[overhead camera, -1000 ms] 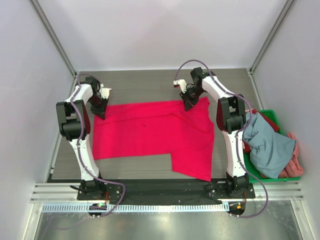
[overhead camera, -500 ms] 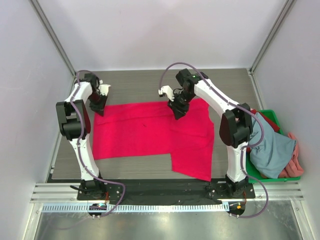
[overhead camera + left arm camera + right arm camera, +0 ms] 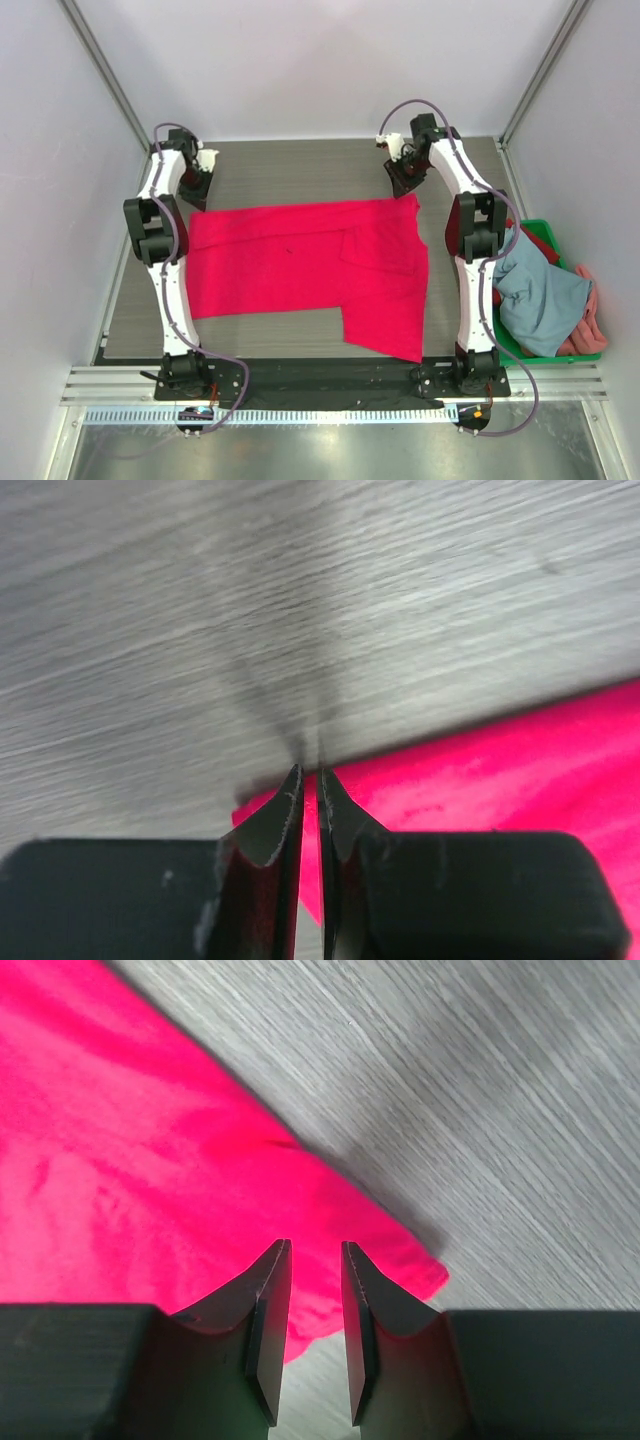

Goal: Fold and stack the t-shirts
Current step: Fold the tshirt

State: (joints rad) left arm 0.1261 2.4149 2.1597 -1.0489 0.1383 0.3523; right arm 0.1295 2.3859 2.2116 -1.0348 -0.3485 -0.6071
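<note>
Both hands have moved. The right hand [image 3: 403, 183] has gone back from over the middle of the crimson-red t-shirt [image 3: 300, 265] to its far right corner. The left hand [image 3: 193, 190] has slid a bit past the far left corner.

From above, the crimson-red t-shirt lies flat on the bench [image 3: 300, 160]. Other t-shirts [image 3: 540, 295] sit heaped in the green crate [image 3: 545, 356].

From the left wrist, the fingers [image 3: 270, 830] are pressed almost together right at the corner, and nothing looks pinched.

From the right wrist, the fingers [image 3: 265, 1300] are spread a little over the corner tip.

If one hand grabs and the other misses, I think the fold will go crooked.
</note>
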